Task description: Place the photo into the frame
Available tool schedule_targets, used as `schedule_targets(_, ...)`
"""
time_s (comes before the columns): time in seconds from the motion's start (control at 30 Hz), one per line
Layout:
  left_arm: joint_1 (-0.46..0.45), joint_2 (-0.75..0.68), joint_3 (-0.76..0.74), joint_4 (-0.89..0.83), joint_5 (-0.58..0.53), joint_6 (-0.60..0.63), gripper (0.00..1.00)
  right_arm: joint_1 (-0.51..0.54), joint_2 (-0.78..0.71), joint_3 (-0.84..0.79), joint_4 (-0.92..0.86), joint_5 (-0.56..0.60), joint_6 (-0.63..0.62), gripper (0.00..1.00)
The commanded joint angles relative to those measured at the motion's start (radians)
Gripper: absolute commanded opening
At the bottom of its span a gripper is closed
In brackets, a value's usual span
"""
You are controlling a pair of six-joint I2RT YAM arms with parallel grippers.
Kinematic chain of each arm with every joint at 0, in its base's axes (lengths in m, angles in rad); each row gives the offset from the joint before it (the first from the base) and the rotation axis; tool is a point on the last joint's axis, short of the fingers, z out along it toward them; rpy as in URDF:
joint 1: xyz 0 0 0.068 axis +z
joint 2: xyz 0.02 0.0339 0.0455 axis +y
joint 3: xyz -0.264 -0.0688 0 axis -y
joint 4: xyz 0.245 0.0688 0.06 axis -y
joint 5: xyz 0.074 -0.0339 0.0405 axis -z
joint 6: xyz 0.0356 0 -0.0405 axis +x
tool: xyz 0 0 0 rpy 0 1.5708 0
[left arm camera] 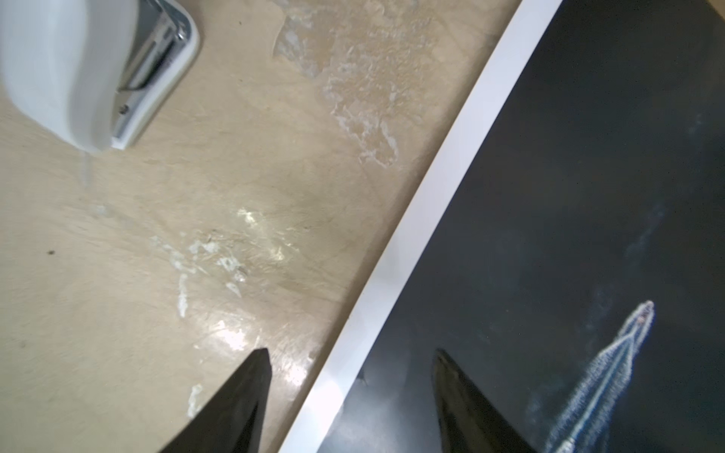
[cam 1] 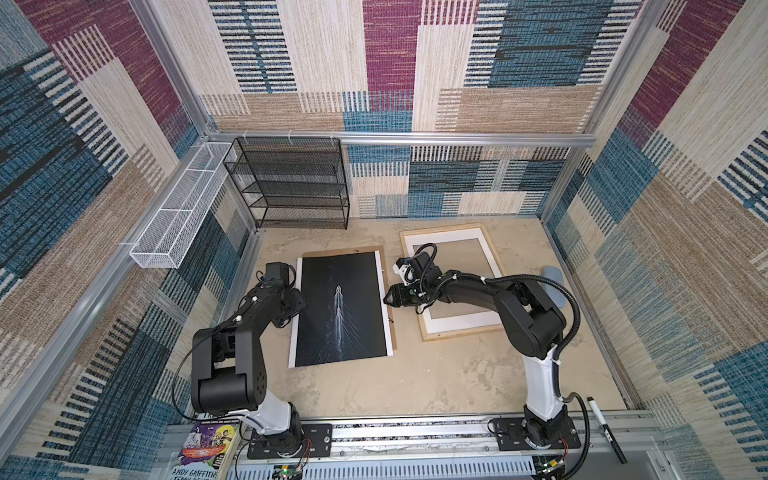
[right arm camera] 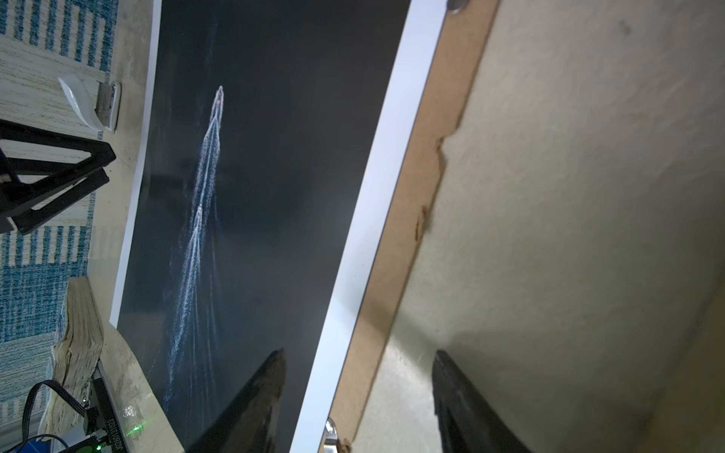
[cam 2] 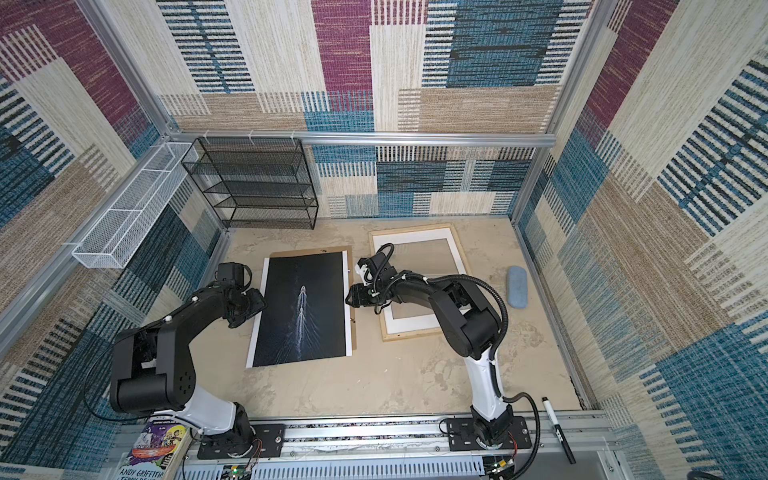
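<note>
Pickup of the photo (cam 1: 340, 307), lying face up on a board (right arm camera: 408, 188) beside the frame (cam 1: 442, 229), is in hand. Astride its edges the left end effector (left arm camera: 353, 372) and right end effector (right arm camera: 359, 364) are spread open and empty; an edge must be pinched next.

The photo (cam 1: 340, 307) was smooth paper with a soft sheen. The backing sheet (right arm camera: 408, 219) was matt brown hardboard, its edge chipped and rough. The frame (cam 1: 465, 335) had rails of pale, bare-looking wood. The table (left arm camera: 157, 196) was beige, scuffed and flaking, glossy in patches. The rack (cam 1: 291, 183) was black metal mesh, the basket (cam 1: 174, 224) white metal mesh. The walls (cam 1: 374, 62) looked like coarse woven cloth.
</note>
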Motion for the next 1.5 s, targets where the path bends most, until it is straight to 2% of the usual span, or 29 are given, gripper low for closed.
schedule_targets(0.0, 0.026, 0.022, -0.009, 0.048, 0.108, 0.046, 0.67, 0.002, 0.011, 0.009, 0.029, 0.003, 0.013, 0.61)
schedule_targets(0.6, 0.038, 0.066, 0.002, 0.077, 0.258, 0.056, 0.6, 0.007, 0.058, 0.018, 0.022, -0.011, 0.013, 0.61)
schedule_targets(1.13, 0.037, -0.067, -0.02, 0.071, 0.351, 0.034, 0.55, 0.009, 0.074, 0.008, 0.043, -0.043, 0.022, 0.61)
schedule_targets(1.47, 0.036, -0.143, -0.043, 0.059, 0.372, 0.022, 0.5, 0.009, 0.065, -0.013, 0.064, -0.049, 0.03, 0.61)
